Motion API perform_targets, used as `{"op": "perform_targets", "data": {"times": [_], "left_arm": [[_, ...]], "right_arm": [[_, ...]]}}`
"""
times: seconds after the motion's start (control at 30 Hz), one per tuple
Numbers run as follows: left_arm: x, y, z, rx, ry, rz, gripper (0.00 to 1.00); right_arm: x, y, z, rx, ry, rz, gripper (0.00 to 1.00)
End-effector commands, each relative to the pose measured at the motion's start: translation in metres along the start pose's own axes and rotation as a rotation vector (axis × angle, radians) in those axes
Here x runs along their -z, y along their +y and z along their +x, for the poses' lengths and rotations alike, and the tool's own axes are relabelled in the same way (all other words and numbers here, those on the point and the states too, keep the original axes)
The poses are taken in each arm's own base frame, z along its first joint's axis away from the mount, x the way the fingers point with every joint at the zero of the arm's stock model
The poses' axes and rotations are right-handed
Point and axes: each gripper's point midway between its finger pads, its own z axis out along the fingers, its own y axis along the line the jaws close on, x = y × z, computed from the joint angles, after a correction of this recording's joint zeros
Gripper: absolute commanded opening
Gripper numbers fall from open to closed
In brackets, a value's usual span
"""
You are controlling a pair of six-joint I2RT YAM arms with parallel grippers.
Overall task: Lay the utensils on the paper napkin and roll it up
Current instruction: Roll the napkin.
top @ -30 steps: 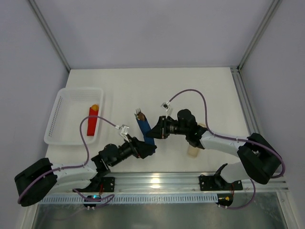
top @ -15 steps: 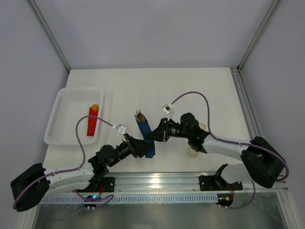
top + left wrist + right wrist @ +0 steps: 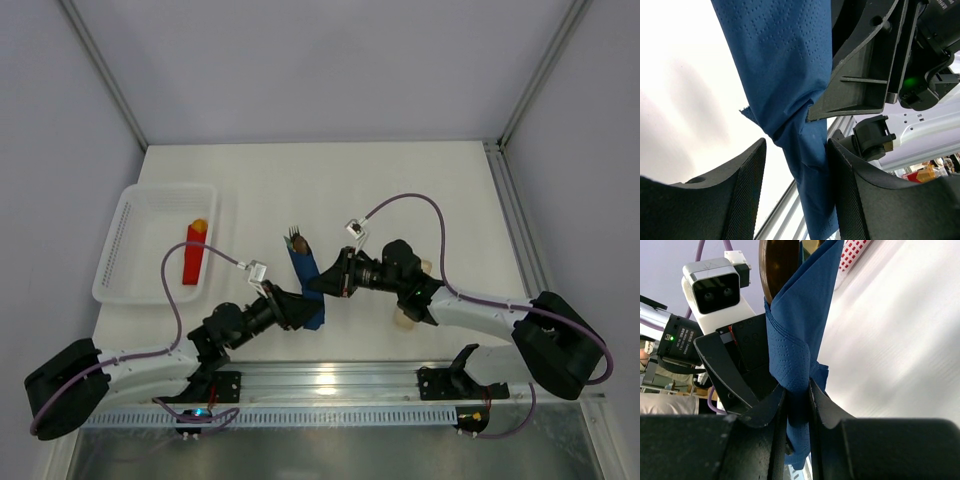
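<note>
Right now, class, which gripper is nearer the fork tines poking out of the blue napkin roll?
Right. The right gripper pinches the napkin roll at mid-length, close behind the fork tines; the left gripper straddles the roll's near end, farther away.

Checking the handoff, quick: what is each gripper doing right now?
Left gripper: open, fingers either side of the rolled paper napkin, not clamped on it.
Right gripper: closed, holding the paper napkin.

lab robot test cell, not a home: white tabletop [image 3: 400, 180] boxed in by plain grey panels [image 3: 320, 70] and aluminium frame posts [image 3: 105, 78]; left arm [image 3: 140, 358] and right arm [image 3: 480, 305] bolted to a metal rail [image 3: 330, 378], purple cabling [image 3: 405, 195], wrist camera module [image 3: 715, 287].
</note>
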Motion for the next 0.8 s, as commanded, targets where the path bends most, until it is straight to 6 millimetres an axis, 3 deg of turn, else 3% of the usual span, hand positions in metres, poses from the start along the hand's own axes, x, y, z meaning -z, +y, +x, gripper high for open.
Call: {"op": "perform_targets", "data": {"times": [0.0, 0.1, 0.47, 0.57, 0.77], "left_arm": [[-0.0061, -0.0166, -0.0171, -0.02, -0.062, 0.059, 0.53], [-0.0062, -0.0178, -0.019, -0.017, -0.071, 0.062, 0.52], [-0.0037, -0.0184, -0.0198, -0.021, -0.074, 0.066, 0.26], [-0.0032, -0.0194, -0.0206, -0.025, -0.076, 0.07, 0.19], [-0.0006, -0.0178, -0.0227, -0.036, -0.081, 0.057, 0.15]], "right_arm": [[-0.0005, 0.0215, -0.0213, 0.056, -0.097, -0.061, 0.04], [-0.0021, 0.0231, -0.0206, 0.055, -0.095, -0.066, 0.03], [-0.0025, 0.0232, -0.0185, 0.068, -0.086, -0.061, 0.04], [-0.0021, 0.0216, -0.0183, 0.08, -0.083, -0.05, 0.07], [0.0, 0.0192, -0.0165, 0.105, -0.072, -0.034, 0.17]]}}
